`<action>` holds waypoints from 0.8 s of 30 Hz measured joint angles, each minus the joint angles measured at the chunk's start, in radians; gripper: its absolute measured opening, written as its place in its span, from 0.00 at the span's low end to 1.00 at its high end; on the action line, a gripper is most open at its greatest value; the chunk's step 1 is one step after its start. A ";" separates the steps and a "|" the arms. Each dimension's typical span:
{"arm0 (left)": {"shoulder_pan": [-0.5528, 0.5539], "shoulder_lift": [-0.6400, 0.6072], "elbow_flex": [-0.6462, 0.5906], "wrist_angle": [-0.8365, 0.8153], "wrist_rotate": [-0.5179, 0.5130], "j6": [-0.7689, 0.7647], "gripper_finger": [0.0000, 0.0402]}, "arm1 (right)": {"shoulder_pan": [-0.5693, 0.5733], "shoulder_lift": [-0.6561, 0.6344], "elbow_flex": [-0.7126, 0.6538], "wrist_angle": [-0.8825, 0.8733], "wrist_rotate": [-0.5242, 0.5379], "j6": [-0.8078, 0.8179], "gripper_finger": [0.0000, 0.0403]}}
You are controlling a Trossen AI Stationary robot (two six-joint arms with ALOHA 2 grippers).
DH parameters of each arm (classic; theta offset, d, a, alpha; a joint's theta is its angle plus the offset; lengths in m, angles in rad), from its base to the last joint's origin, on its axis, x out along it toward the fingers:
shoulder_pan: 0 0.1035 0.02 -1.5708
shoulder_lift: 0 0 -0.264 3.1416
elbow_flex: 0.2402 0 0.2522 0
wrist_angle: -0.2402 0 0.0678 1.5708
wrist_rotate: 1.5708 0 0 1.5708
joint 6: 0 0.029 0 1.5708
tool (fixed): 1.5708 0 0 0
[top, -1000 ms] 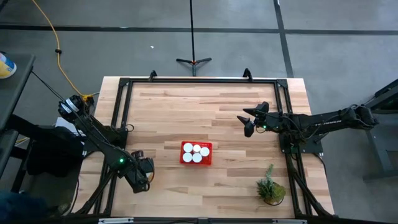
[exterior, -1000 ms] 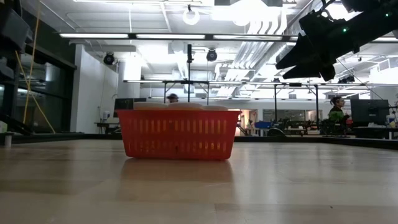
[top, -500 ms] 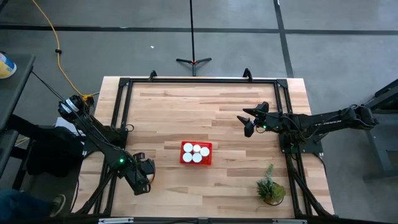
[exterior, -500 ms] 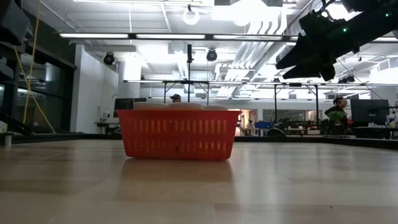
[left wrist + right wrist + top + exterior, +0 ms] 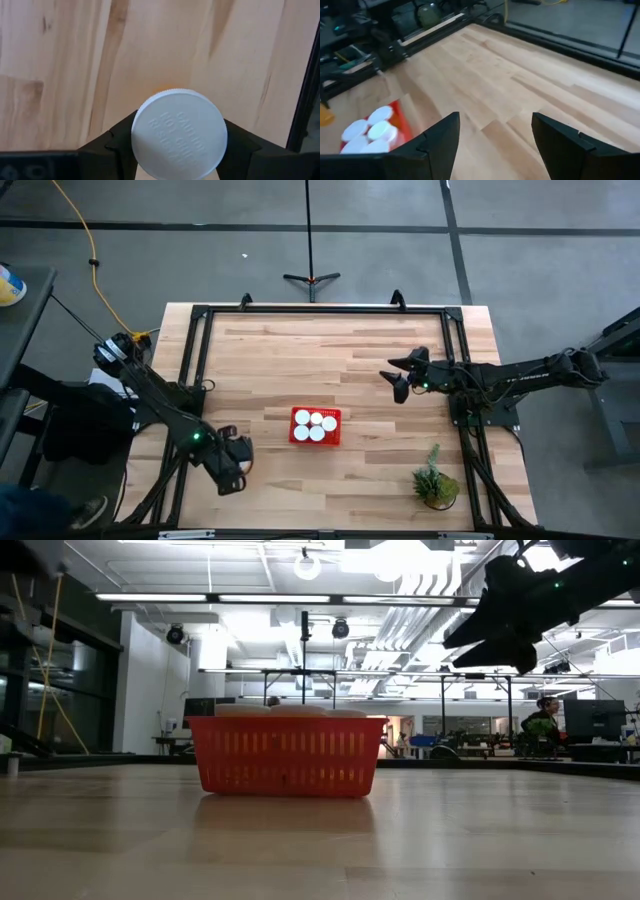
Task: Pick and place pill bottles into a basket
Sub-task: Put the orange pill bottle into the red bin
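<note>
White-capped pill bottle [image 5: 179,134] clamped between left gripper [image 5: 176,146] fingers [image 5: 116,142]

Bottle body [image 5: 161,91] mostly hidden under its white cap [image 5: 179,134], basket [image 5: 400,120] cut off by the frame's edge

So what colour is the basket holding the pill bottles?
Red: the basket shows it best in the low view, with slotted sides.

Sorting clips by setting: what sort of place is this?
Probably a robotics lab or open workshop: a framed wooden table on a concrete floor, ceiling strip lights and ducts, and a person at desks with monitors behind the red basket.
</note>
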 joint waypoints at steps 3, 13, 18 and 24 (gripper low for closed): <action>0.043 0.000 0.026 -0.016 0.020 0.043 0.57 | 0.000 0.000 0.000 0.016 -0.029 0.006 0.59; 0.222 0.000 0.140 -0.068 0.051 0.276 0.59 | 0.011 0.077 0.001 0.231 -0.263 0.001 0.59; 0.311 -0.001 0.209 -0.093 0.088 0.350 0.57 | 0.070 0.213 0.001 0.425 -0.284 -0.017 0.59; 0.381 -0.001 0.284 -0.095 0.101 0.405 0.63 | 0.129 0.403 0.004 0.735 -0.252 -0.029 0.59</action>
